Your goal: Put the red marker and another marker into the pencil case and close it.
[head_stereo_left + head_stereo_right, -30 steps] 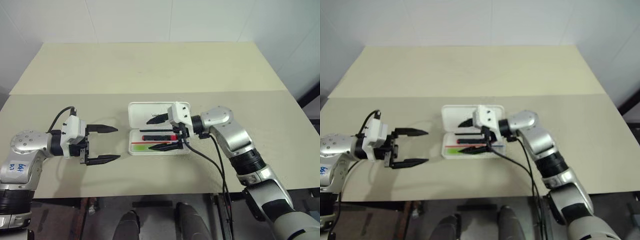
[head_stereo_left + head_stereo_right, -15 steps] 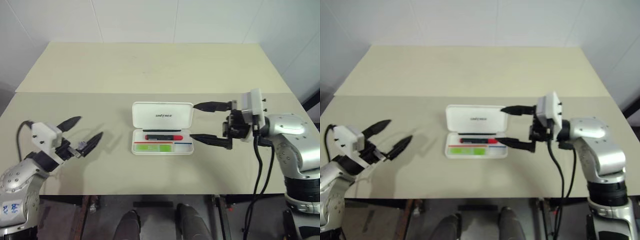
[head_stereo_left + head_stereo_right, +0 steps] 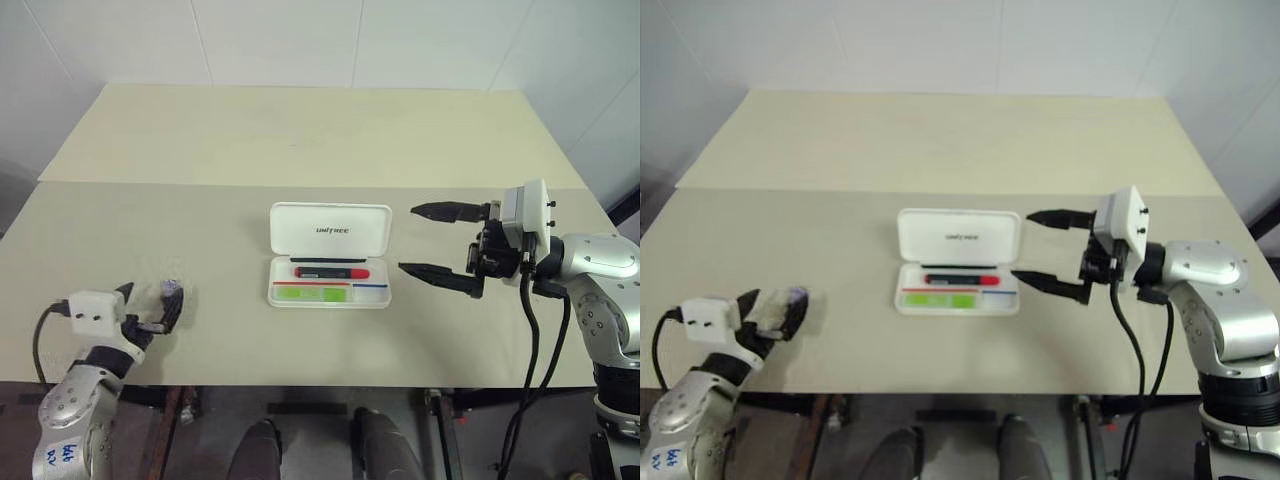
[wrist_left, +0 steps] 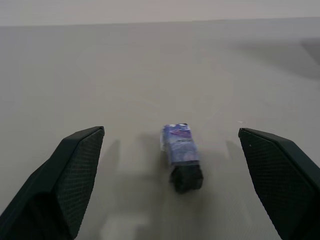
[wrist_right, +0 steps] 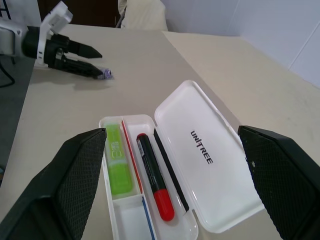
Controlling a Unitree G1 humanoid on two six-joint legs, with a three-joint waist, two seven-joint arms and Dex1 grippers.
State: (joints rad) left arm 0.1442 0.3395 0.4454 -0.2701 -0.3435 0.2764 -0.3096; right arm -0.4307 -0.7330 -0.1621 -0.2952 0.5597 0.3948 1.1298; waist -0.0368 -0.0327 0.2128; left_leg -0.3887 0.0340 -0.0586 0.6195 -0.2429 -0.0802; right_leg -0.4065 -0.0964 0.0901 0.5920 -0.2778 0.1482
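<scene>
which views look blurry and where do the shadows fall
Right eye view: left gripper smeared by blur. Left wrist view: small purple-labelled thing slightly soft, shadow on the table beside it. Right wrist view: pencil case and red marker sharp, own fingers too.

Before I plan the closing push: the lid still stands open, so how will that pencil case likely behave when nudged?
The pencil case looks like thin hard plastic, so probably stiff but light; it may slide on the smooth table rather than shut. Its lid stands tilted up, so it likely needs pushing over from the far edge. The red marker looks round and might roll inside.
</scene>
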